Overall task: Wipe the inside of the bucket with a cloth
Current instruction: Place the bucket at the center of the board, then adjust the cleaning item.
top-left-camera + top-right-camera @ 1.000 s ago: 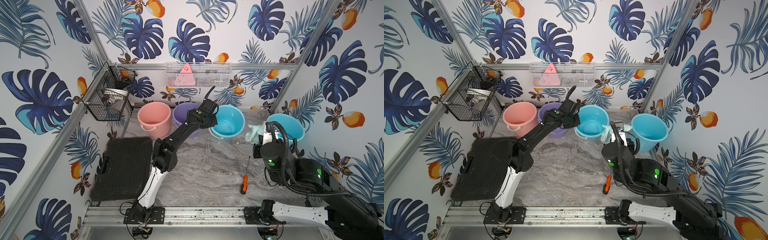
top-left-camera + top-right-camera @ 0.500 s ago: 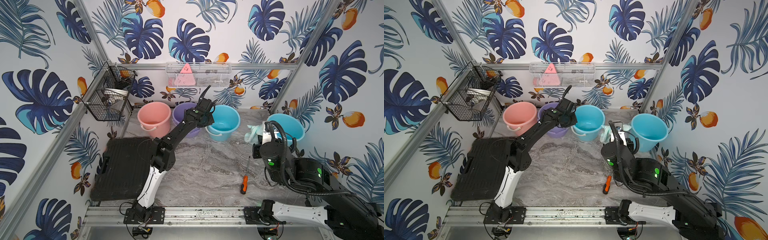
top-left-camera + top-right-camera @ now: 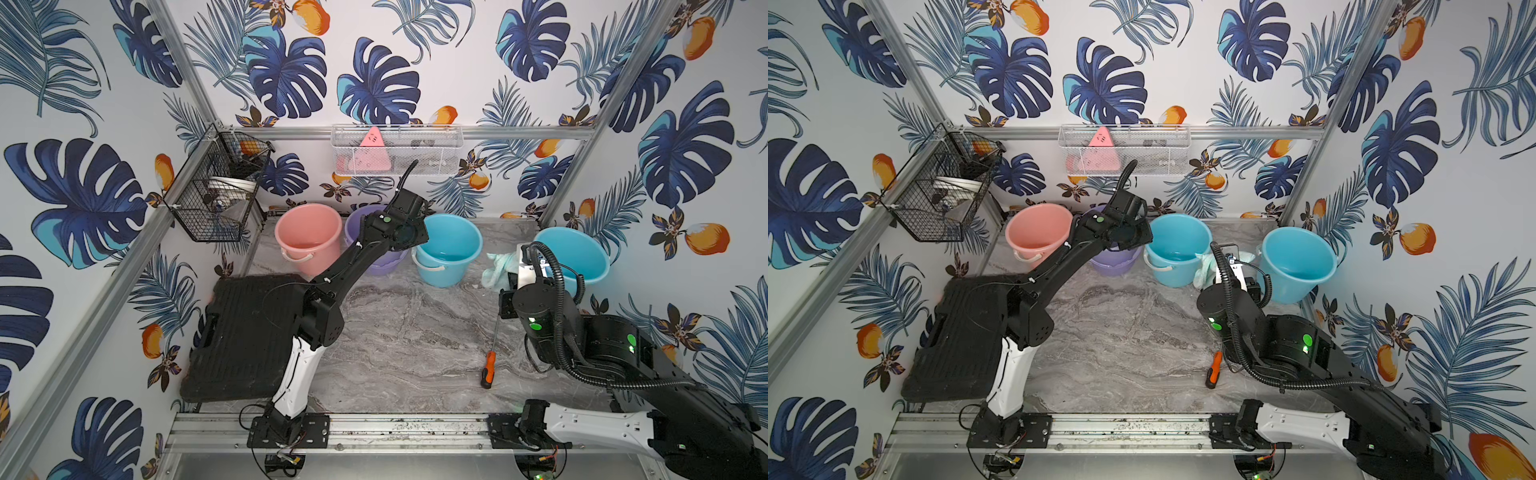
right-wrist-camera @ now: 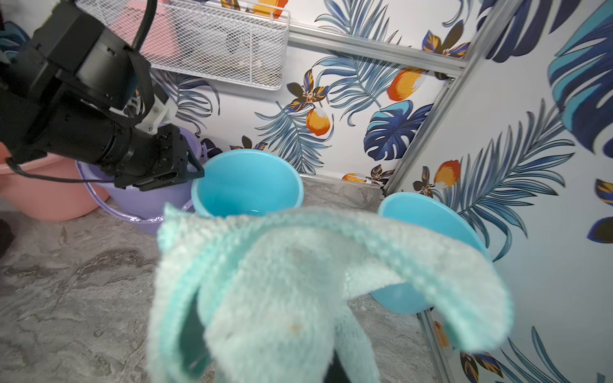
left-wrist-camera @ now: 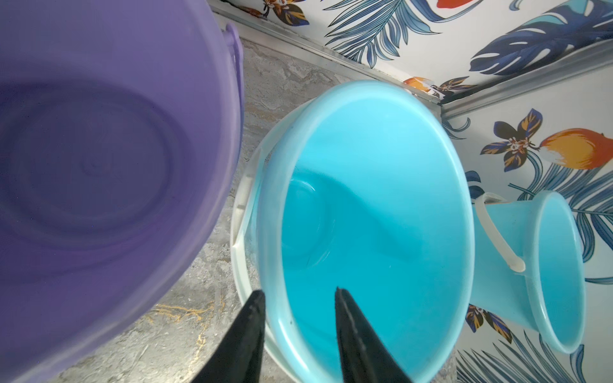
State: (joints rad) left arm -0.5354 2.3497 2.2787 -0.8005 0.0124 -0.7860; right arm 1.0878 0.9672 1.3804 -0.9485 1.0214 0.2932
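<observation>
Mint microfibre cloth [image 4: 298, 282], bunched, is clamped in the shut jaws of the right gripper [image 3: 514, 269], just beside the upright blue bucket [image 3: 440, 276] and outside it. Left gripper [image 5: 300, 298]: jaws partly open, straddling that bucket's rim on the side facing the purple bucket [image 5: 99, 149], holding nothing.

One pink bucket [image 3: 307, 232]; one purple bucket [image 3: 384, 264]; two blue buckets [image 3: 453, 239] [image 3: 582, 257]; one cloth [image 3: 496, 270]; one screwdriver [image 3: 487, 370]; one black case [image 3: 245, 332]; two wire baskets [image 3: 216, 203] [image 3: 399, 151]

Bare tabletop [image 3: 395, 332] centre; black case [image 3: 245, 332] left, screwdriver [image 3: 487, 374] right, bucket row [image 3: 440, 276] seemingly tight behind.
</observation>
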